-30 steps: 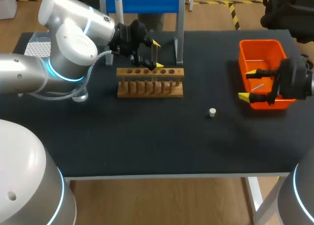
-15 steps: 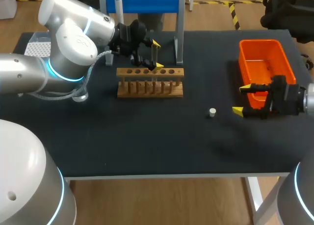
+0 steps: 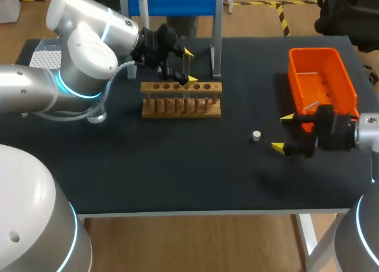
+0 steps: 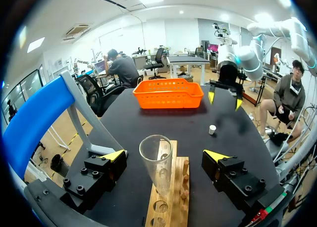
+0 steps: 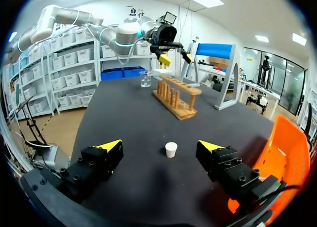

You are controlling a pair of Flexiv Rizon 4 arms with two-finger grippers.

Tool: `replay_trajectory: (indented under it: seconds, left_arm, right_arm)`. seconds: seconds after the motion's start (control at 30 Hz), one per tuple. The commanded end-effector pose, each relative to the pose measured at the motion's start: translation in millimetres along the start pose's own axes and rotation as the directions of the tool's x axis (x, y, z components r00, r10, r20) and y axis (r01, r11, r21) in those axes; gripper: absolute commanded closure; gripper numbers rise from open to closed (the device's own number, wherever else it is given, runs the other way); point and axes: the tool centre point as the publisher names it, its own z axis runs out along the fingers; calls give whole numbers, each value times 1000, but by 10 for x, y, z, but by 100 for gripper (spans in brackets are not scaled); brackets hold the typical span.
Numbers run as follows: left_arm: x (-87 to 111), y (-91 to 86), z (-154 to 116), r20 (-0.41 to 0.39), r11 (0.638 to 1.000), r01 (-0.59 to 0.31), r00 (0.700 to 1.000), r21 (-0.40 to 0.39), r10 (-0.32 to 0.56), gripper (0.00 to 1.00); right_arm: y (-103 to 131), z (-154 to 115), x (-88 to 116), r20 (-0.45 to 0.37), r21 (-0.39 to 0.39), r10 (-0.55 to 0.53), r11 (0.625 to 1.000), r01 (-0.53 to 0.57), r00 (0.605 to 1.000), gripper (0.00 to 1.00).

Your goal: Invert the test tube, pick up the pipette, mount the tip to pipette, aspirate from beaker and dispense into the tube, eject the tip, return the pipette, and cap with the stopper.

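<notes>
Stopper [image 3: 256, 136], small and white, stands alone on the black tabletop [image 3: 177, 177], between the wooden rack [image 3: 180, 100] and the orange bin [image 3: 323, 76]. The right jaws are near it on the bin side, spread wide and pinching nothing. In the right wrist view the stopper [image 5: 171, 149] sits just ahead of the gap between the two yellow tips, touching neither. I judge this to be a line-up for a pinch, the wide spread leaving clearance on both sides before closing. The test tube [image 4: 157, 162] stands upright, mouth up, in a hole of the rack. The left jaws flank it, spread and apart from the glass on both sides, probably placed there to steady the tube when the stopper is pressed in. Capping looks like the step in hand, with the grasp not yet made. Being small and light, the stopper could tip or skid if one finger meets it first
</notes>
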Motion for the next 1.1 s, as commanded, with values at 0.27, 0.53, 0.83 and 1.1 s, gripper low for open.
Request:
replay_trajectory:
  seconds: [0.27,0.53,0.83,1.1]
  left_arm:
    - [-4,11,0,-1,1000,-2,1000,4,2,0]
    - [-4,11,0,-1,1000,-2,1000,4,2,0]
    - [-4,11,0,-1,1000,-2,1000,4,2,0]
    - [-4,11,0,-1,1000,-2,1000,4,2,0]
  right_arm:
    - [-132,210,9,17,5,30,1000,-30,999,0]
    - [-184,342,0,44,0,41,999,-41,998,0]
    - [-171,444,25,49,-1,40,999,-40,998,0]
    - [-132,517,11,62,0,46,999,-46,997,0]
